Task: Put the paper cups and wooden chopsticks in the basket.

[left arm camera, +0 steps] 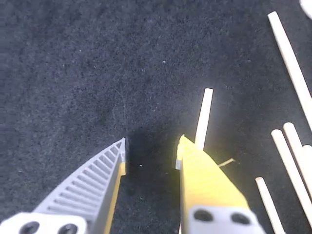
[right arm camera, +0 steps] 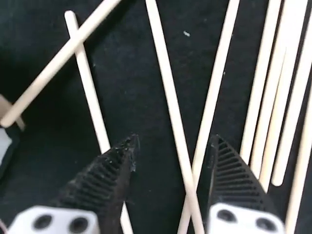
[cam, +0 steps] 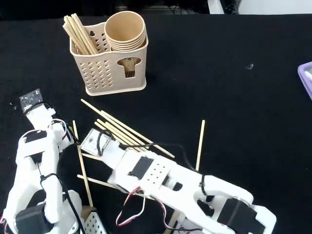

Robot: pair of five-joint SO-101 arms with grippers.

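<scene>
Spread jaws on both arms, and neither pinches anything. The right gripper (right arm camera: 171, 148) hangs low over the loose chopsticks (cam: 124, 131), which lie fanned on the black table (cam: 234, 97) in front of the basket (cam: 109, 73). Two crossing sticks (right arm camera: 170, 112) run through the gap between its fingers. The left gripper (left arm camera: 150, 155) sits just beside that scatter with bare cloth between its jaws, and the blunt end of one chopstick (left arm camera: 204, 117) lies just beside its yellow finger. The paper cups (cam: 126, 30) are stacked in one side of the basket, and a bundle of chopsticks (cam: 80, 34) leans in the other, so the cup part looks finished and the step in hand is clearing the sticks left on the table. One lone stick (cam: 200, 145) lies well apart from the rest, on the far side of the right arm. Next, the right arm likely needs to drop until its fingertips straddle the sticks and then close. Since two sticks cross there, it may catch both or knock one askew. A firm pinch matters before lifting toward the basket.
</scene>
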